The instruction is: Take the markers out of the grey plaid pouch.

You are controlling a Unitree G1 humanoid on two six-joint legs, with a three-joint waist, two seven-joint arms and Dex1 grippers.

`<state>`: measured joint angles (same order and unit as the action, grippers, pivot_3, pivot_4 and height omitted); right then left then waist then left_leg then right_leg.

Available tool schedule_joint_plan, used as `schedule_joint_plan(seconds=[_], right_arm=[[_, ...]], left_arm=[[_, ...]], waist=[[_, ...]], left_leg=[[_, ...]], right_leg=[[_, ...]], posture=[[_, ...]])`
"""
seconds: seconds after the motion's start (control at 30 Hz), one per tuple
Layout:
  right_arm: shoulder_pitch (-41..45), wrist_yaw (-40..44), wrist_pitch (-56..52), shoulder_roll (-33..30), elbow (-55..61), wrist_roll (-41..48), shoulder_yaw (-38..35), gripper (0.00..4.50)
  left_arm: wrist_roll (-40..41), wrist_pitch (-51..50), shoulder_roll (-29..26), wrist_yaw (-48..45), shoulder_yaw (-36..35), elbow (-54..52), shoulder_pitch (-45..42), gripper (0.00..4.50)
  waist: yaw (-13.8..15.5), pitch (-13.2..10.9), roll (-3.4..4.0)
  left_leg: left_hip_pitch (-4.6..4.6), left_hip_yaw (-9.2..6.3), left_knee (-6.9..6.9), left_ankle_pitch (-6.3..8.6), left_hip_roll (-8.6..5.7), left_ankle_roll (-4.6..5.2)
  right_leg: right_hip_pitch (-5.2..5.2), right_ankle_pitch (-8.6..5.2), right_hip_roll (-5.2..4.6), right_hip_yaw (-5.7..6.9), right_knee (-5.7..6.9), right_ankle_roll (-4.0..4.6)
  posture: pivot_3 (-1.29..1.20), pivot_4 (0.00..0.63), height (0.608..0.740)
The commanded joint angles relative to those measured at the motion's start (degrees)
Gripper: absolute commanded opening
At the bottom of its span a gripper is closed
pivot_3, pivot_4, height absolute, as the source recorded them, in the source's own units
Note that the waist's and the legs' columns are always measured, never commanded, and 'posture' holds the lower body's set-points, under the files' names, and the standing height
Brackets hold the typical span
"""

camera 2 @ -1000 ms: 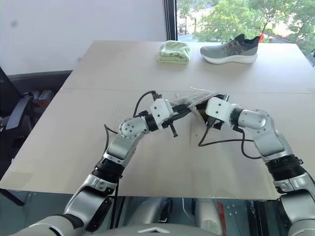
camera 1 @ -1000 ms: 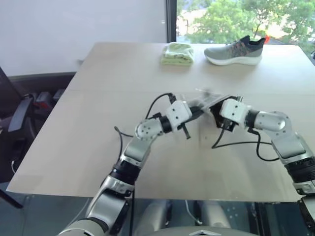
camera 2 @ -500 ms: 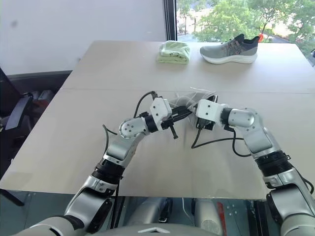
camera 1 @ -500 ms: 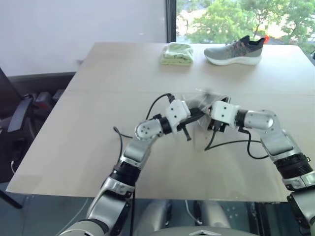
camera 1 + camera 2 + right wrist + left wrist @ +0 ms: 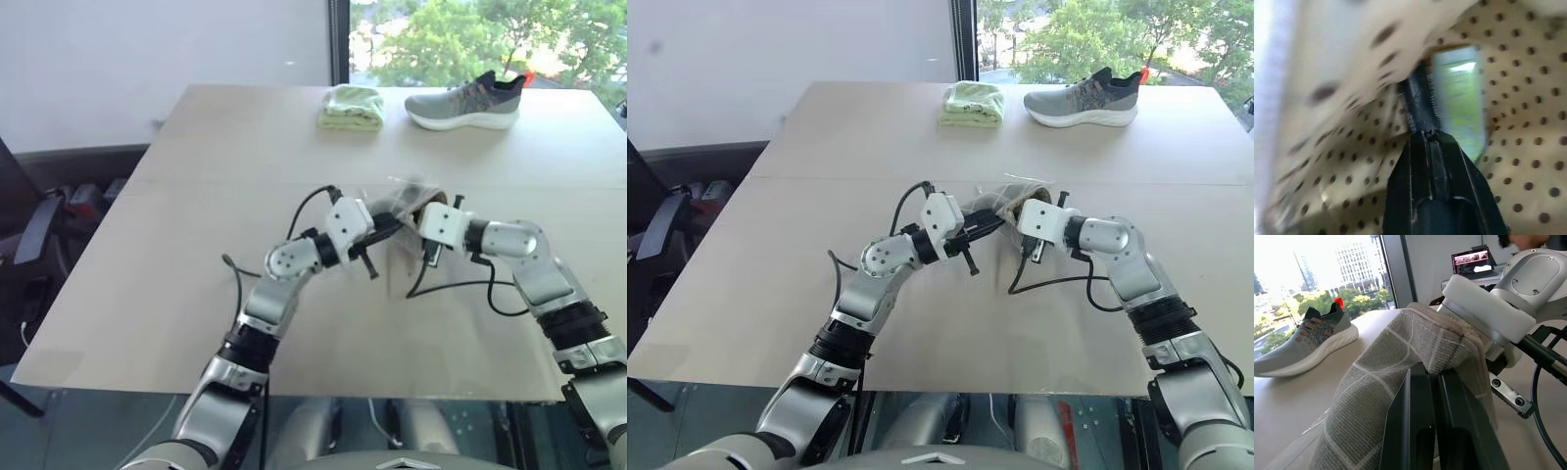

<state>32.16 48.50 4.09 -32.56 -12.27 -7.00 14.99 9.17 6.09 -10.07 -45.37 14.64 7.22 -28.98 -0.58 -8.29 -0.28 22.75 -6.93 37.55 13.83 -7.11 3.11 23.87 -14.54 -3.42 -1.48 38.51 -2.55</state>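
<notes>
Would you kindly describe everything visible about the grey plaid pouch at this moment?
The grey plaid pouch is soft grey-green fabric with thin pale grid lines and a tan seam along its upper edge. It is held up off the table, draped between both arms. The left gripper is shut on a fold of it. The right gripper is shut inside it, against a cream lining with dark dots and beside a dark stick-like object; whether it holds that, I cannot tell.

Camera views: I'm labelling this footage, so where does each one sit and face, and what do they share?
Head pair: looks down over the table; both arms show, pouch between them, shoe far.
Left wrist: looks along the left gripper, shut on the pouch; shoe behind.
Right wrist: right gripper inside the dotted lining.
Shared: the pouch; head and left wrist share the shoe.
</notes>
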Motion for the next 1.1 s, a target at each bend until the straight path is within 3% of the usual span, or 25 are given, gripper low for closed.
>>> schedule_joint_plan(seconds=[0.03,0.57,0.83,0.93,1.07,1.1], right_arm=[[-0.33,0.26,-0.41,-0.82,2.82,0.76,-1.56,0.09],[-8.19,10.78,-13.10,-9.85,22.23,18.52,-11.23,0.09],[-7.54,7.70,-14.03,-10.68,21.14,15.16,-10.68,0.09],[-5.68,7.67,-14.53,-11.01,20.86,13.37,-9.44,0.86],[-3.29,8.77,-15.14,-12.59,21.08,10.31,-7.98,2.74],[-2.65,9.69,-15.63,-13.27,21.50,10.18,-7.72,2.74]], left_arm=[[-0.20,2.52,-1.19,-1.16,-0.18,-2.29,0.04,0.00],[-1.94,7.62,-5.88,-1.81,-2.20,5.75,1.17,0.00],[2.18,4.42,-4.85,-3.36,-3.27,4.74,1.79,0.00],[5.47,0.89,-4.32,-4.66,-3.88,2.11,2.17,0.00],[9.42,-4.68,-4.35,-6.25,-3.88,-3.15,3.84,0.00],[10.13,-5.86,-4.47,-6.60,-3.75,-4.29,4.34,0.00]], waist=[[0.00,0.00,0.00],[0.40,0.00,0.00],[0.49,0.00,0.00],[0.39,-0.01,0.00],[0.43,-0.01,-0.01],[0.42,-0.01,0.00]], left_leg=[[0.00,0.00,0.00,0.00,0.00,0.00],[0.01,-0.04,-0.05,0.01,0.01,0.01],[0.01,-0.03,-0.04,0.01,0.01,0.01],[0.01,-0.03,-0.06,0.01,0.01,0.01],[0.01,-0.04,-0.06,0.01,0.01,0.01],[0.01,-0.03,-0.06,0.01,0.01,0.01]], right_leg=[[0.01,0.00,0.00,0.00,0.00,0.00],[-0.04,0.00,-0.02,0.04,-0.09,0.00],[-0.05,0.00,-0.03,0.04,-0.10,0.00],[-0.04,0.00,-0.03,0.03,-0.11,0.00],[-0.05,0.00,-0.03,0.04,-0.12,0.00],[-0.05,0.00,-0.04,0.04,-0.13,0.00]], posture=[[0.00,0.150,0.740],[0.00,0.150,0.740],[0.00,0.150,0.740],[0.00,0.150,0.740],[0.00,0.150,0.740],[0.00,0.150,0.740]])
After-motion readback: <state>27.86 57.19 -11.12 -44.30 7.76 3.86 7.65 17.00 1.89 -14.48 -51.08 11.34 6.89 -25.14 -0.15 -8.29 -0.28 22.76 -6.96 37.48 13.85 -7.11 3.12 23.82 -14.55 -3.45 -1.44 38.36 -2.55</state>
